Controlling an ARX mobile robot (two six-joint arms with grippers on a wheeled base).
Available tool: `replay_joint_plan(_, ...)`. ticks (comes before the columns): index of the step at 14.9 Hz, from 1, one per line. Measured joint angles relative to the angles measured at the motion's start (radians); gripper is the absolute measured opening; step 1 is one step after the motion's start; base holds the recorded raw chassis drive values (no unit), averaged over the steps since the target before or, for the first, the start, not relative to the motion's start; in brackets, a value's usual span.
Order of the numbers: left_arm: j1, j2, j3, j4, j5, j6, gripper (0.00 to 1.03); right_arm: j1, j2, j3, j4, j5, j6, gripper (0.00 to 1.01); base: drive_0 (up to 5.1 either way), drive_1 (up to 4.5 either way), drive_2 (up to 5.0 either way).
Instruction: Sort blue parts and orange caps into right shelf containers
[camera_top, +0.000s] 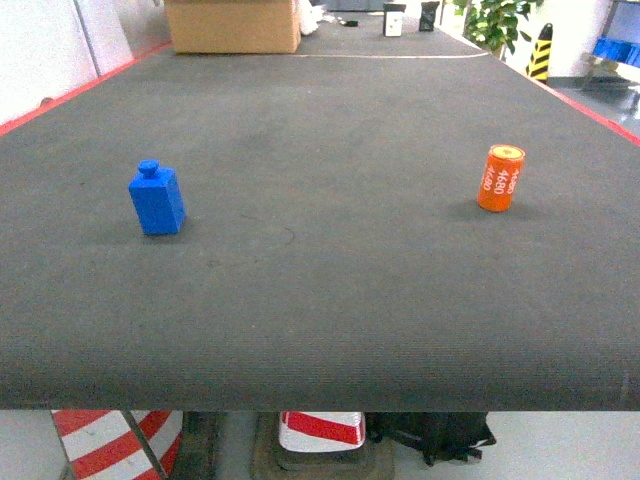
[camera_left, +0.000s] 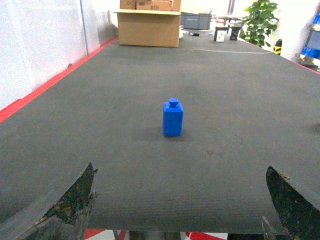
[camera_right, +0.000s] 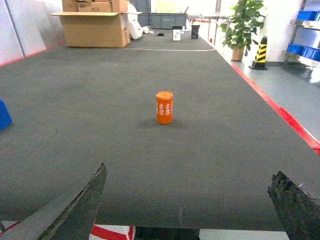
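So the blue part (camera_top: 157, 199) stands upright on the left of the table (camera_top: 320, 300), orange cap (camera_top: 500, 178) upright well apart on the right. Both grippers' fingers (camera_left: 65, 205) (camera_right: 75, 210) are spread wide open, holding nothing, near the table's front edge.

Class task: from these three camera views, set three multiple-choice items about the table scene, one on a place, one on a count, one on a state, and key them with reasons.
1. In the head view, where does the blue part stand?
A. left of the orange cap
B. right of it
C. on top of it

2. How many orange caps are on the table?
A. none
B. one
C. three

3. How does the orange cap stand?
A. on its side
B. upright
C. held in jaws

Answers:
1 A: the head view shows it far to the left.
2 B: the head and right wrist views show only one.
3 B: its yellowish top faces up, with the jaws wide apart and clear of it.
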Motion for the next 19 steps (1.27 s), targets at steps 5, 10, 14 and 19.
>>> replay_joint_plan(5, 0.000, 0.000, 0.000, 0.000, 0.000, 0.000, 0.98, 0.000, 0.000, 0.000, 0.000, 0.000, 0.000, 0.98, 0.0, 0.00, 0.0)
replay_joint_plan(10, 0.000, 0.000, 0.000, 0.000, 0.000, 0.000, 0.98, 0.000, 0.000, 0.000, 0.000, 0.000, 0.000, 0.98, 0.0, 0.00, 0.0)
replay_joint_plan(14, 0.000, 0.000, 0.000, 0.000, 0.000, 0.000, 0.98, 0.000, 0.000, 0.000, 0.000, 0.000, 0.000, 0.98, 0.0, 0.00, 0.0)
replay_joint_plan(19, 0.000, 0.000, 0.000, 0.000, 0.000, 0.000, 0.98, 0.000, 0.000, 0.000, 0.000, 0.000, 0.000, 0.98, 0.0, 0.00, 0.0)
